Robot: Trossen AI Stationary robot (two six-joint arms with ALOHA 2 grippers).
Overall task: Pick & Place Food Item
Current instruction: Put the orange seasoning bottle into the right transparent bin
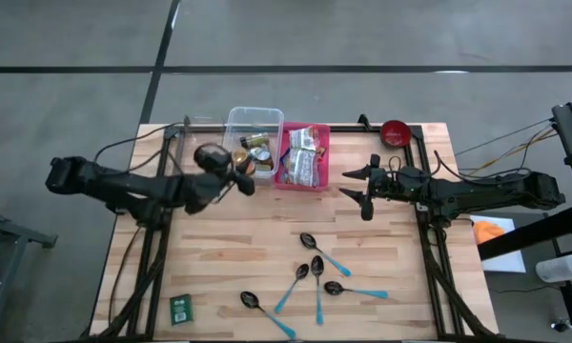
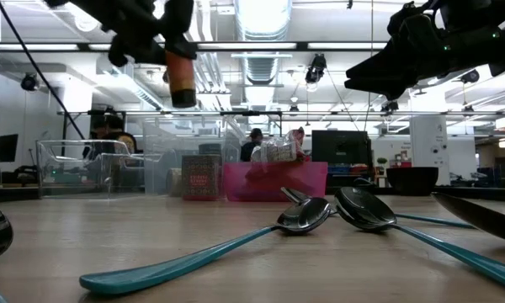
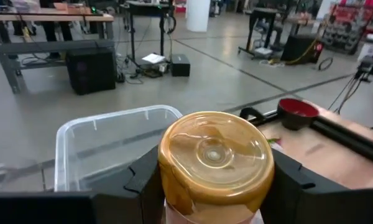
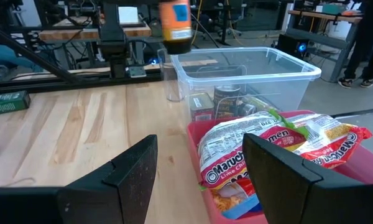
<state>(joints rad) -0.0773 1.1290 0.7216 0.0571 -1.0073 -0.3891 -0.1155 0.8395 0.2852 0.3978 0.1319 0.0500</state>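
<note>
Left hand [image 1: 231, 179]: clamped on an upside-down jar [image 1: 210, 157] with a black lid, held in the air near the clear bin's [image 1: 253, 119] front left corner.
Jar, by view: the high view shows only its round top; the low view shows its amber side [image 2: 182, 77] hanging well above the bench; the left wrist view shows its amber see-through base between the two fingers [image 3: 143, 180], the bin just beyond.
Right hand [image 1: 360, 189]: hangs in the air just off the pink bin [image 1: 325, 143], jaws wide, holding nothing; its wrist view shows both fingers [image 4: 130, 171] spread with ramen packets in the pink bin seen between them.
Clear bin: at the far edge of the bench, left of centre; the right wrist view shows cans and small packets [image 4: 227, 99] inside, which the high view gives only as a cluster in one corner.
Pink bin: touching the clear bin's side; holds ramen packets [image 4: 248, 146], with print that only the right wrist view makes clear.
Red bowl [image 1: 395, 131]: far right corner of the bench.
Spoons [image 1: 316, 276]: five teal-handled ones near the front edge; the low view shows their bowls up close.
Green packet [image 1: 180, 309]: front left corner.
</note>
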